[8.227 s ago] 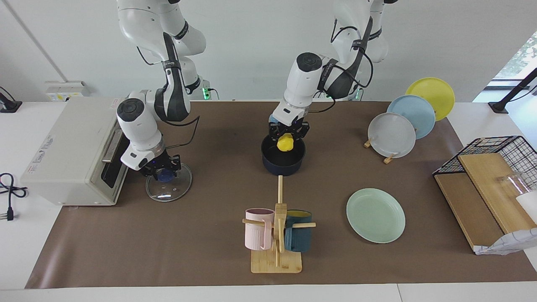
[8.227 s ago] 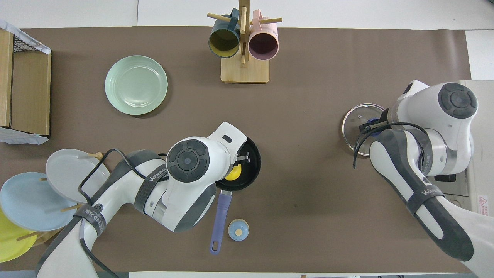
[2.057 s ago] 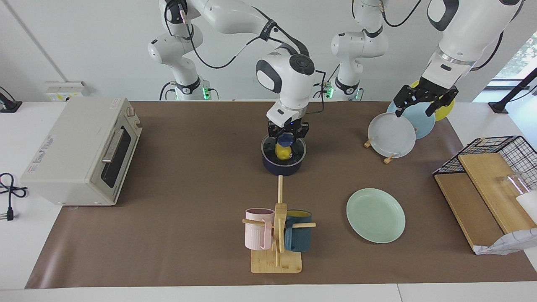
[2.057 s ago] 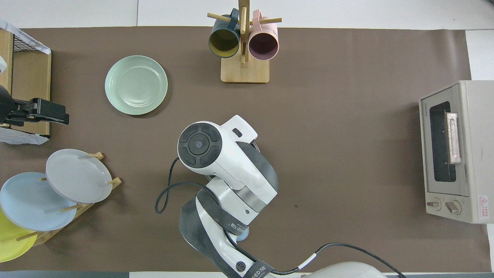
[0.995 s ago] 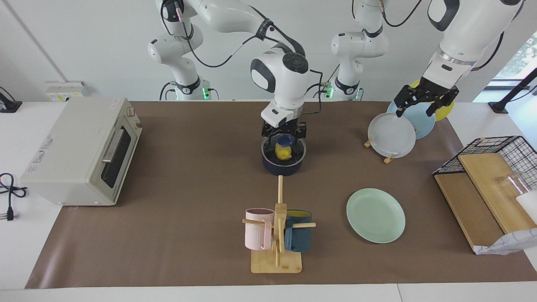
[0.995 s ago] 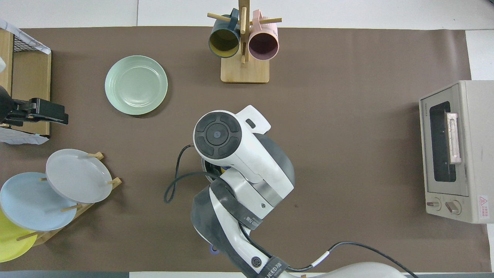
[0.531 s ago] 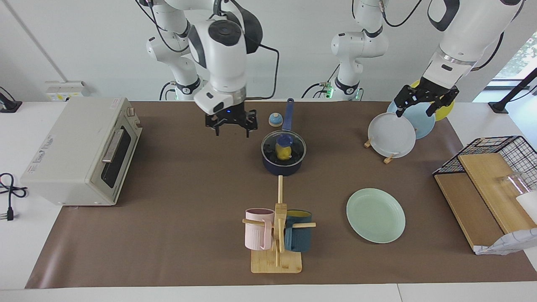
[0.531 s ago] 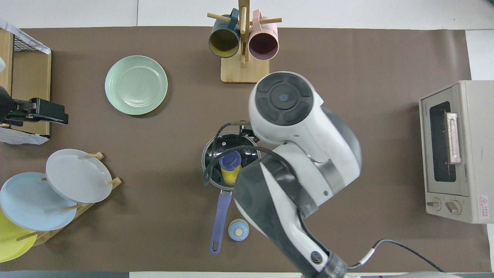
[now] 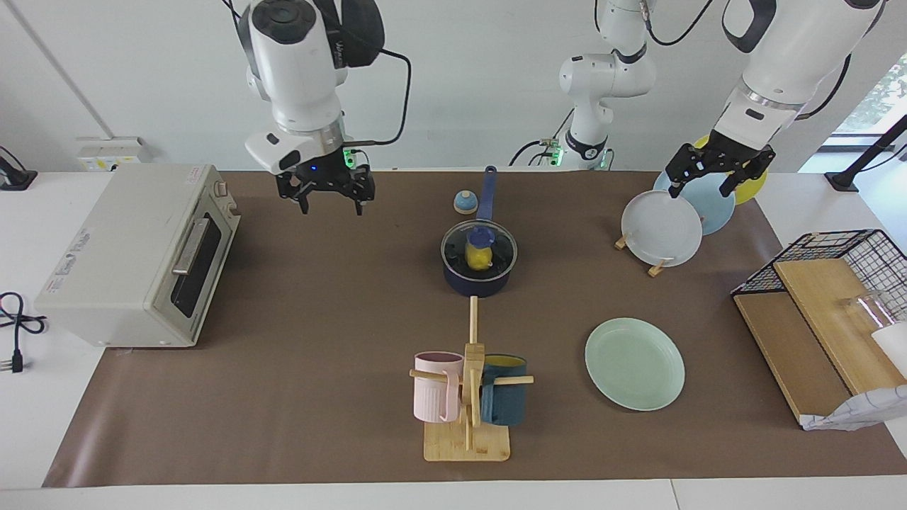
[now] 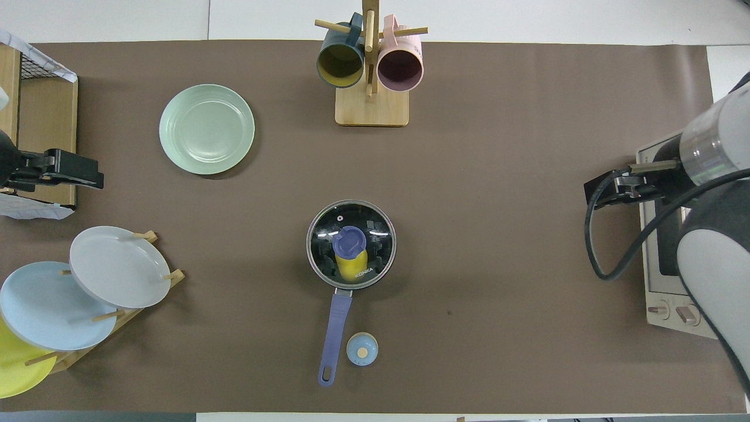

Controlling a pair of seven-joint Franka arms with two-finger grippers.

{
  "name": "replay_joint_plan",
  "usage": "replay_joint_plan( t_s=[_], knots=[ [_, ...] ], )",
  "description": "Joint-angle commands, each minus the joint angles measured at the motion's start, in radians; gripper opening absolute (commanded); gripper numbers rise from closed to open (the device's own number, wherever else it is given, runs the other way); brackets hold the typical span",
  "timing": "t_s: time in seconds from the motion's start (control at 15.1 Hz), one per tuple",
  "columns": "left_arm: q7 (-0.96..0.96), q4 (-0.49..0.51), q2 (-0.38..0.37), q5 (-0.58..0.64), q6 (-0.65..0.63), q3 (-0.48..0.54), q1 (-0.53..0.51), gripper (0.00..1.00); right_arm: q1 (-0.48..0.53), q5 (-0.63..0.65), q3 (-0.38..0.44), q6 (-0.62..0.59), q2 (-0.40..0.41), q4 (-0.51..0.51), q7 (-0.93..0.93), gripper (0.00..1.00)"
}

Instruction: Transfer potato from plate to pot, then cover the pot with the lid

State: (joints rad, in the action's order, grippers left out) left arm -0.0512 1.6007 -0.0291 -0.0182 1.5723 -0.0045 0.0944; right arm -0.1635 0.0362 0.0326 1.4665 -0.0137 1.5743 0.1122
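The pot [image 9: 478, 273] sits mid-table with the lid [image 9: 496, 246] seated on its rim; through the glass the potato [image 9: 479, 258] shows inside, under the blue knob; the pot's handle [image 10: 333, 337] runs toward the robots, with a small bell [image 10: 362, 349] just beside it. The plate [image 9: 634, 363] lies bare toward the left arm's end of the table, farther from the robots than the pot and well apart from it. A mug rack [image 9: 468, 397] holding a pink and a dark blue mug stands farther from the robots than the pot.

The right gripper [image 9: 325, 199] hangs in the air over the mat near the toaster oven [image 9: 134, 255], fingers spread wide and holding nothing; it is well clear of the pot. The left gripper [image 9: 712, 180] hovers over the wooden boards by the wire basket, just past the plate rack [image 9: 662, 227], fingers also spread wide and empty; that arm waits there. At the left arm's end of the table a wire basket [image 9: 836, 244] rests on wooden boards.
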Motion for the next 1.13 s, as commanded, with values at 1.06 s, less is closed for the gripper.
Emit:
replay_joint_plan(
  t_s=[1.06],
  knots=[
    [-0.012,0.018,-0.018,0.017,0.006,-0.006,-0.008,1.0,0.144,-0.007,0.02,0.097,-0.048,0.079,-0.164,1.0]
  ],
)
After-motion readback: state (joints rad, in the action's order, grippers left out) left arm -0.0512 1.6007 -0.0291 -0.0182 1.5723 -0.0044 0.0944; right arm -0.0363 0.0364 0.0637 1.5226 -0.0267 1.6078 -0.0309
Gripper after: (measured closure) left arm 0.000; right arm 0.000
